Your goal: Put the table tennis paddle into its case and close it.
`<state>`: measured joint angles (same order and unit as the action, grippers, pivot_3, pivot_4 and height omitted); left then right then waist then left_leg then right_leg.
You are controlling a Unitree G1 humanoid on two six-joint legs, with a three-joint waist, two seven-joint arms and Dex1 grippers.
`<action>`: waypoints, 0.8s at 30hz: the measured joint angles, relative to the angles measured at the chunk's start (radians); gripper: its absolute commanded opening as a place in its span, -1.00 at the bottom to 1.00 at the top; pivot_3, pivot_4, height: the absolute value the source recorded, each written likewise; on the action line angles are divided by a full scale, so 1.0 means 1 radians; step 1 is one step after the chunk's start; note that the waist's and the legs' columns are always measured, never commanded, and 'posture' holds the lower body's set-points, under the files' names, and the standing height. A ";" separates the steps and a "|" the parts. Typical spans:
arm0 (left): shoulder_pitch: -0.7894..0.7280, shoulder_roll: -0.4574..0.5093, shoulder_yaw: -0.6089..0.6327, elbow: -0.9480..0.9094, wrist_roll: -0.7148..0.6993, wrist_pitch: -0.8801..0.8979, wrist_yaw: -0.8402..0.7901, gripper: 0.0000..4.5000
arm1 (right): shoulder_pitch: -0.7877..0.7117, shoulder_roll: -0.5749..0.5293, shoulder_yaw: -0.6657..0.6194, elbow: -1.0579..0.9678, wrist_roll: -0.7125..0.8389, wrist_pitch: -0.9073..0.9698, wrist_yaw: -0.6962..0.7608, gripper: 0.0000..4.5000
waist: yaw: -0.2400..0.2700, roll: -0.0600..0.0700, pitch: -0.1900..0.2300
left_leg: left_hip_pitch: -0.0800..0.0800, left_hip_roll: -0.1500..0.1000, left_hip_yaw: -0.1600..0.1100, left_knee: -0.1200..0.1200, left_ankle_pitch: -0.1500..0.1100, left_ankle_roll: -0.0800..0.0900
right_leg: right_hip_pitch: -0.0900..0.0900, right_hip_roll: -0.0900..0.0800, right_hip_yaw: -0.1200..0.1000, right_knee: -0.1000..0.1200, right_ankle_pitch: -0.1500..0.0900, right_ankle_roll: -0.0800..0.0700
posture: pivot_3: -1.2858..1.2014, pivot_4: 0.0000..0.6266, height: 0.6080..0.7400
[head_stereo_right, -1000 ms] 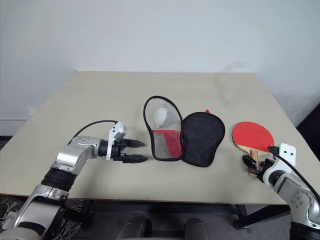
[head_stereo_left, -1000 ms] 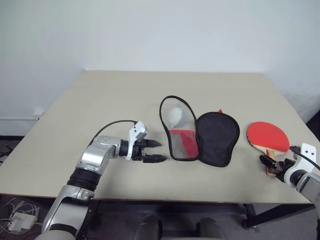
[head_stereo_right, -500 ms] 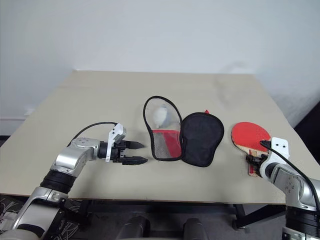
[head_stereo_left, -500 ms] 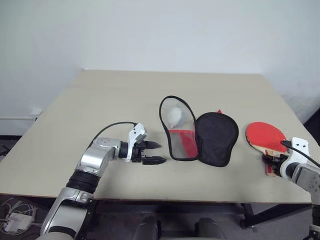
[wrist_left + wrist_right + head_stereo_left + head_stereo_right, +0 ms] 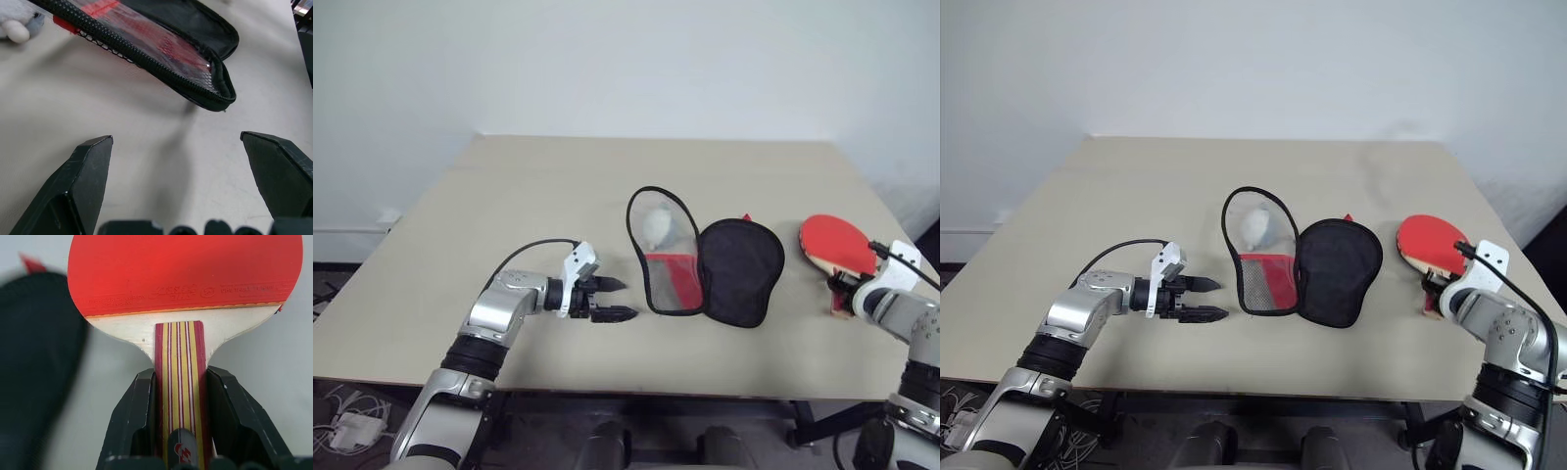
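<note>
You're at the pick-up step: your right gripper [image 5: 178,404] is clamped on the table tennis paddle's [image 5: 837,245] handle near the tabletop's [image 5: 509,186] right edge. Next, carry it left to the open case [image 5: 705,262] mid-table (left gripper [image 5: 615,299] waits there, fingers spread).

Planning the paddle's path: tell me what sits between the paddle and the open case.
Nothing: in the left eye view only bare table separates the table tennis paddle from the case.

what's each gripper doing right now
left gripper: open, empty, near the case.
right gripper: shut on the table tennis paddle handle.
</note>
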<state>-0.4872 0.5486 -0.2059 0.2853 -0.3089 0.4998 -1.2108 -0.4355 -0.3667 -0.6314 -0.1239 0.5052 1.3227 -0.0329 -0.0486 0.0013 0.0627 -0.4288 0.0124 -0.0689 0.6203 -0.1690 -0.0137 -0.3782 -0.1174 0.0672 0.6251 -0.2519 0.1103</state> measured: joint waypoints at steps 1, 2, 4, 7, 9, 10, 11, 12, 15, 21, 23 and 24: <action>0.000 0.000 0.000 0.000 0.000 0.000 0.000 1.00 | -0.020 0.027 -0.008 -0.039 0.014 0.027 -0.004 -0.50 | -0.001 0.000 0.000 | 0.000 0.000 0.000 -0.001 0.000 0.000 | -0.001 0.000 0.000 0.000 0.001 0.001 | 0.03 -1.00 1.00; 0.000 -0.001 0.000 0.000 0.000 0.000 0.000 1.00 | -0.036 0.049 -0.010 -0.067 0.023 0.049 -0.008 -0.50 | -0.001 0.000 0.000 | 0.000 0.000 0.000 -0.003 0.000 0.000 | -0.001 0.000 0.001 0.000 0.001 0.002 | 0.03 -1.00 1.00; 0.000 -0.001 0.000 0.000 0.000 0.000 0.000 1.00 | -0.075 0.120 -0.017 -0.131 0.036 0.105 -0.021 -0.50 | -0.001 0.000 0.000 | 0.000 0.000 0.000 -0.005 0.001 0.001 | -0.002 0.000 0.001 0.000 0.001 0.002 | 0.03 -1.00 1.00; -0.002 -0.006 0.000 0.000 0.000 0.000 0.001 1.00 | -0.109 0.222 -0.011 -0.204 0.051 0.176 -0.039 -0.50 | 0.000 0.001 0.000 | 0.000 0.000 0.000 -0.007 0.002 0.001 | -0.004 0.000 0.001 0.000 0.001 0.002 | 0.03 -1.00 1.00; -0.002 -0.006 0.000 0.000 0.000 0.001 0.001 1.00 | -0.117 0.298 -0.006 -0.246 0.050 0.217 -0.056 -0.50 | 0.001 0.001 0.000 | -0.001 0.000 0.000 -0.007 0.002 0.001 | -0.005 0.000 0.001 0.000 0.001 0.001 | 0.03 -1.00 1.00; -0.002 -0.007 0.000 0.001 0.000 0.001 0.001 1.00 | -0.118 0.323 -0.003 -0.254 0.049 0.231 -0.059 -0.50 | 0.001 0.001 0.000 | -0.001 0.000 0.000 -0.006 0.002 0.001 | -0.005 0.000 0.001 0.000 0.002 0.000 | 0.03 -1.00 1.00; -0.002 -0.007 0.000 0.001 0.000 0.001 0.001 1.00 | -0.118 0.349 -0.004 -0.262 0.046 0.238 -0.062 -0.50 | 0.001 0.001 0.000 | -0.001 0.000 0.000 -0.006 0.002 0.000 | -0.005 0.000 0.001 0.000 0.004 -0.002 | 0.03 -1.00 1.00; -0.002 -0.007 0.000 0.001 0.000 0.001 0.001 1.00 | -0.116 0.372 -0.007 -0.269 0.042 0.239 -0.066 -0.50 | 0.001 0.001 0.000 | -0.001 0.000 0.000 -0.006 0.002 0.000 | -0.005 0.000 0.001 0.000 0.004 -0.002 | 0.03 -1.00 1.00; -0.003 -0.008 0.000 0.001 0.000 0.002 0.001 1.00 | -0.097 0.434 -0.032 -0.278 0.022 0.239 -0.078 -0.50 | 0.001 0.001 0.000 | -0.001 0.000 0.000 -0.007 0.002 0.000 | -0.006 0.000 0.000 0.001 0.004 -0.003 | 0.03 -1.00 1.00; -0.011 -0.019 -0.001 0.009 0.002 0.002 0.001 1.00 | -0.053 0.509 -0.042 -0.284 -0.019 0.233 -0.094 -0.50 | -0.002 0.001 -0.001 | -0.001 0.000 0.000 -0.010 0.005 -0.002 | -0.010 0.000 0.001 0.003 0.005 -0.004 | 0.03 -1.00 1.00; -0.021 -0.025 -0.002 0.014 0.002 0.002 0.001 1.00 | -0.042 0.517 -0.020 -0.284 -0.032 0.216 -0.095 -0.50 | -0.003 0.001 -0.001 | -0.001 0.000 0.000 -0.010 0.005 -0.002 | -0.010 0.001 0.001 0.004 0.005 -0.004 | 0.03 -1.00 1.00; -0.025 -0.027 -0.002 0.018 0.003 0.001 0.001 1.00 | -0.037 0.522 -0.009 -0.282 -0.038 0.206 -0.095 -0.50 | -0.003 0.001 -0.001 | -0.001 0.000 0.000 -0.010 0.005 -0.002 | -0.010 0.001 0.001 0.004 0.005 -0.004 | 0.03 -1.00 1.00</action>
<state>-0.5125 0.5211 -0.2080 0.3033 -0.3059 0.5013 -1.2096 -0.4726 0.1555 -0.6400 -0.4060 0.4676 1.5292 -0.1279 -0.0517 0.0024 0.0621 -0.4297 0.0126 -0.0688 0.6104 -0.1638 -0.0156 -0.3882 -0.1167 0.0679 0.6289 -0.2472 0.1065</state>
